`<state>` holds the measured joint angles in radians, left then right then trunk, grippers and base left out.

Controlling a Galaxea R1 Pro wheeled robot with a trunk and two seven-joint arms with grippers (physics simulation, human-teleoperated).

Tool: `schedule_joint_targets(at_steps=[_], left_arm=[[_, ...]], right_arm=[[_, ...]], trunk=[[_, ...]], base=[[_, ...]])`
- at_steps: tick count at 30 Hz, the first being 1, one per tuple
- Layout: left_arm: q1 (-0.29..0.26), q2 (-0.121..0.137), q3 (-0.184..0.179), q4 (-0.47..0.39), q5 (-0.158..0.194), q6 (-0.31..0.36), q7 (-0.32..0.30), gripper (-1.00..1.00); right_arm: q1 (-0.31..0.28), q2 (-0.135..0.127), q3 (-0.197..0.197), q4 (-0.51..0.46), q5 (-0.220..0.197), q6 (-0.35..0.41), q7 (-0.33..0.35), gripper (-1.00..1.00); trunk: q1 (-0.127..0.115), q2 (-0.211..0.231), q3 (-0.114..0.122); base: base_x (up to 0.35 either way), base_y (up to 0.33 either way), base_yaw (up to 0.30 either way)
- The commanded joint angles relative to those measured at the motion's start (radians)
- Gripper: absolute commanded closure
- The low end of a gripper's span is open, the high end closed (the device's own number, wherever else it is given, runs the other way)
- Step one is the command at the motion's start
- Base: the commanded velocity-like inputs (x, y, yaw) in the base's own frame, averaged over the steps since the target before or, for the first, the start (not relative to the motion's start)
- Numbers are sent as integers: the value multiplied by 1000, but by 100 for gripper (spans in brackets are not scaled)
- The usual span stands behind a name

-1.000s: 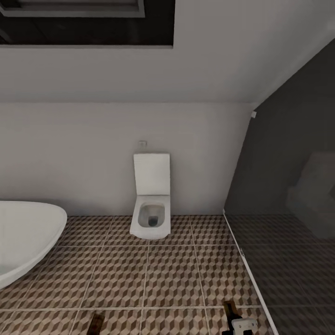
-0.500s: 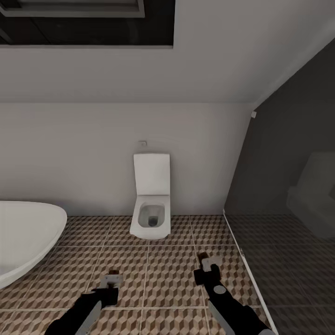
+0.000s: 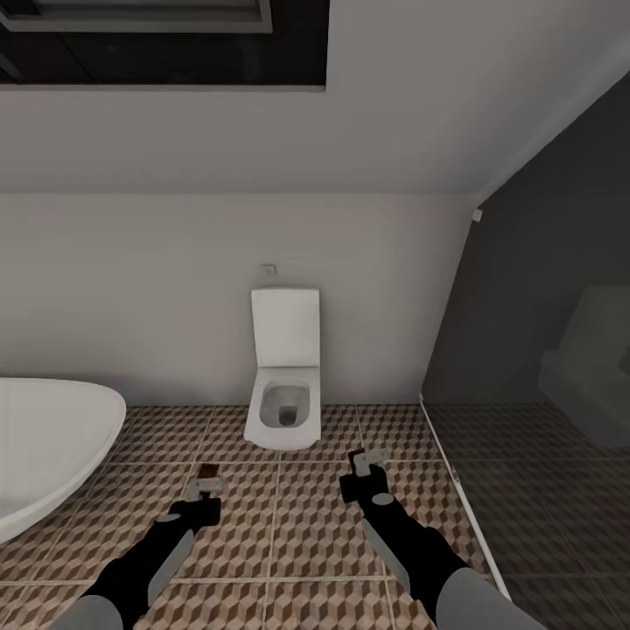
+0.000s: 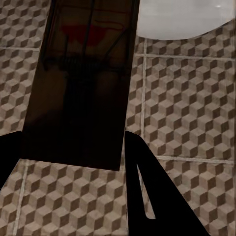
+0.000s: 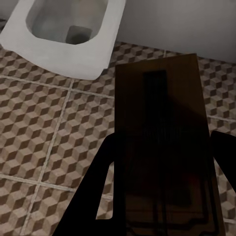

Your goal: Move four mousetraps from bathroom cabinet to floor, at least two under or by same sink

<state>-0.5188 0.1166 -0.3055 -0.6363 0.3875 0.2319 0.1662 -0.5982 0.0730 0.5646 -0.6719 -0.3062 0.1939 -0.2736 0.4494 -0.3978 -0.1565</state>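
You've got a mousetrap (image 4: 78, 83) clamped in your left gripper (image 3: 203, 500) and another trap (image 5: 164, 147) in your right gripper (image 3: 363, 472), both jaws closed, above the bathroom floor (image 3: 289, 525) near the toilet (image 3: 282, 385). Neither is set down yet, and I judge the sink placement still ahead.

Head cam looks forward and down from above both arms, facing the toilet (image 3: 283, 385) at the far wall across the bathroom floor (image 3: 289, 525). Both wrist cams sit close, aimed down along the fingers at the tiles. Right wrist shares the toilet with head; left wrist shares the toilet's front edge.
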Motion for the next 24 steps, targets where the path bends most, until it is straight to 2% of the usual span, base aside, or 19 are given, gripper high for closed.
schedule_joint_targets(at_steps=[1,13,24], left_arm=[[-1,1,-9,-1,7,-7,12,100],[-3,18,-13,-5,4,-37,9,100],[-3,15,-59,-12,5,-37,9,100]], right_arm=[[-1,-1,6,-2,-9,4,-7,100],[-2,-7,9,-5,-11,4,-3,100],[-2,-9,9,-5,-11,4,-2,100]], trunk=[[1,-2,-2],[1,-2,-2],[1,-2,-2]], base=[[0,0,0],[0,0,0],[0,0,0]])
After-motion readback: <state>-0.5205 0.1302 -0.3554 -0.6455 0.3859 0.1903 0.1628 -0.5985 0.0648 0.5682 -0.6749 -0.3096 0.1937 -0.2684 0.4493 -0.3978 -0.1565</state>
